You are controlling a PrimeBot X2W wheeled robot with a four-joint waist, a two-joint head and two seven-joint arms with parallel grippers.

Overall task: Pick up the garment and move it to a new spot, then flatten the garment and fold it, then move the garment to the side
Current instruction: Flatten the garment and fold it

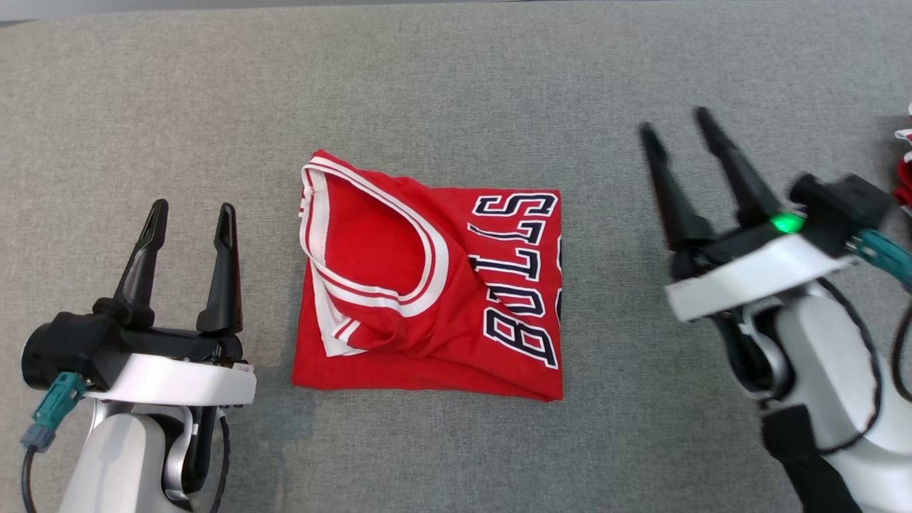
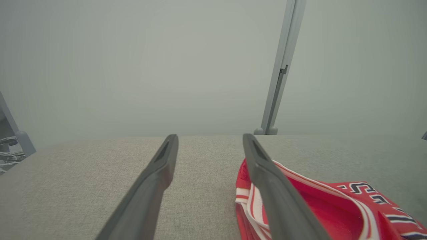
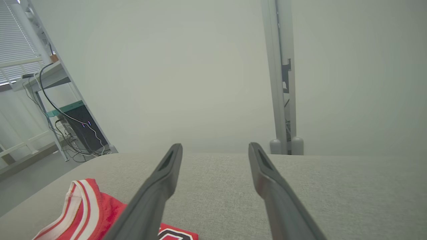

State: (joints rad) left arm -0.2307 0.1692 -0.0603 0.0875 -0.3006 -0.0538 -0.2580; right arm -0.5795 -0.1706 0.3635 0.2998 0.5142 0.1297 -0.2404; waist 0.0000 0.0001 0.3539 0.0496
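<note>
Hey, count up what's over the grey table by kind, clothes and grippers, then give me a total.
Folded red jersey: 1
Red and white cloth, cut off at the right edge: 1
Grippers: 2 (left gripper, right gripper), jaws open
Total: 4

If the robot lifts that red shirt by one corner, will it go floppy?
Probably floppy: the red jersey is thin cloth, creased around its white trim, so the fold would likely fall open. It looks light. Pushed, it may bunch up on the fabric-covered tabletop.
</note>
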